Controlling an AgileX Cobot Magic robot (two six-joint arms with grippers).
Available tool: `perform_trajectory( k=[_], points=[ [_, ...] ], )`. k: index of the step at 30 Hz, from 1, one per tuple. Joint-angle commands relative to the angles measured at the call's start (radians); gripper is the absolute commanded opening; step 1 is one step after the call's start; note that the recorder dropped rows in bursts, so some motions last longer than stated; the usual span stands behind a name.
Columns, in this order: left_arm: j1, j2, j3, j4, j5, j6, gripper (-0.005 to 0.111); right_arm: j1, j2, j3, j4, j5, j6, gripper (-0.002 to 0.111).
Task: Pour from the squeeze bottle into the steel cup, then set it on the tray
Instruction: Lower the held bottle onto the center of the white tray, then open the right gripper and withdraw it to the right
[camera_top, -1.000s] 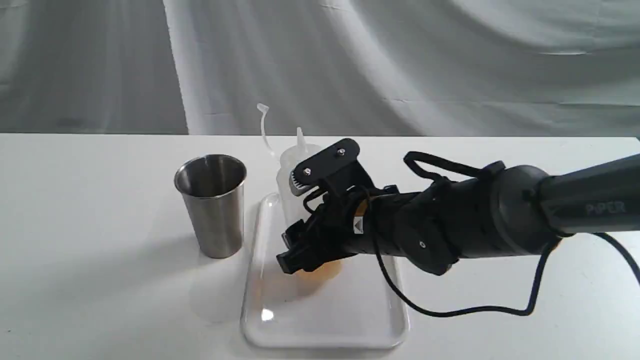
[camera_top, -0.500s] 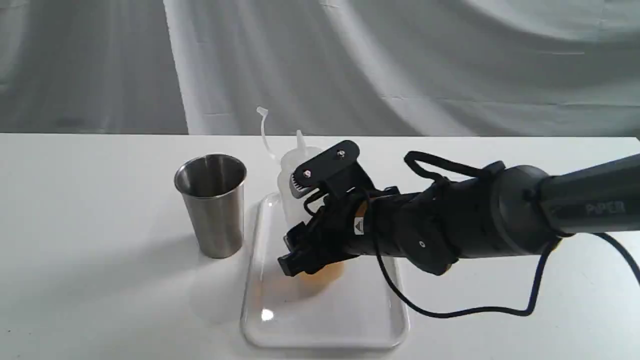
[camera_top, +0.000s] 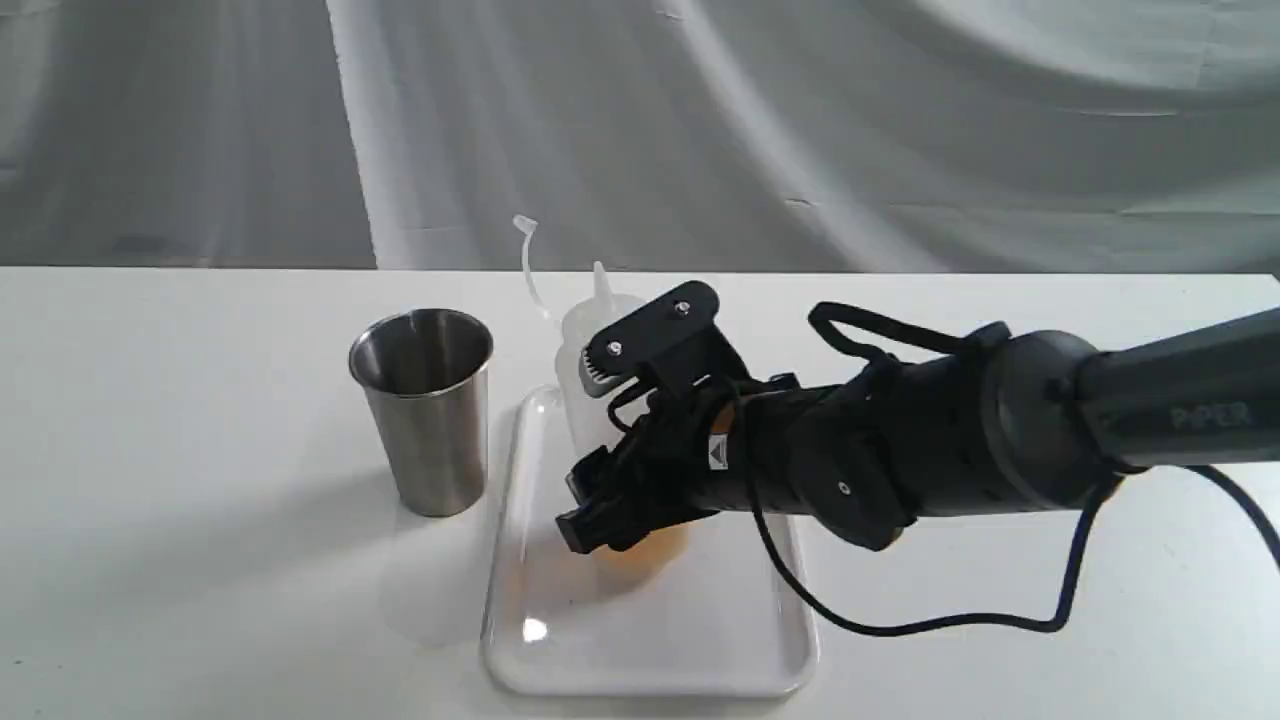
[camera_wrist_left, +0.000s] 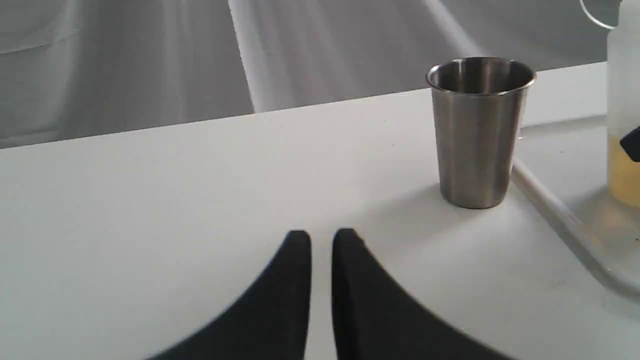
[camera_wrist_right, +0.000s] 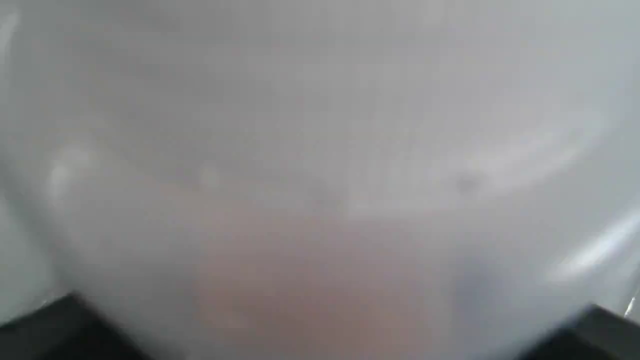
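Observation:
The squeeze bottle (camera_top: 590, 330) stands upright on the white tray (camera_top: 650, 640), with amber liquid low in it and its cap strap curling up to the left. My right gripper (camera_top: 610, 500) reaches in from the right and is shut around the bottle's lower body. In the right wrist view the bottle (camera_wrist_right: 320, 175) fills the frame as a blur, with one dark finger (camera_wrist_right: 60, 325) showing at each lower corner. The steel cup (camera_top: 430, 410) stands upright just left of the tray. My left gripper (camera_wrist_left: 321, 235) is shut and empty, well above the table, apart from the cup (camera_wrist_left: 477, 135).
A white table carries everything, and grey cloth hangs behind it. The right arm and its black cable stretch over the tray's right side. The tray rim (camera_wrist_left: 560, 215) lies close beside the cup's base.
The bottle and the right gripper have sunk slightly toward the tray. The cup and tray have stayed put.

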Motion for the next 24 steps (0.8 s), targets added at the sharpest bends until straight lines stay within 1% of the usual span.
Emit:
perform_trajectory(
  k=[1,6,9,16,24],
  points=[
    [-0.003,-0.005,0.004,0.001,-0.007,-0.002,0.008,-0.007,-0.01,-0.001,0.009,-0.027,-0.009,0.075],
    [-0.003,-0.005,0.004,0.001,-0.007,-0.002,0.008,-0.007,-0.01,-0.001,0.009,-0.027,-0.009,0.087],
    [-0.003,-0.005,0.004,0.001,-0.007,-0.002,0.008,-0.007,-0.01,-0.001,0.03,-0.027,-0.009,0.091],
    [-0.003,-0.005,0.004,0.001,-0.007,-0.002,0.008,-0.007,-0.022,-0.001,0.03,-0.027,-0.009,0.096],
    [-0.003,-0.005,0.004,0.001,-0.007,-0.002,0.008,-0.007,-0.102,-0.001,0.024,-0.006,-0.003,0.096]
  ],
)
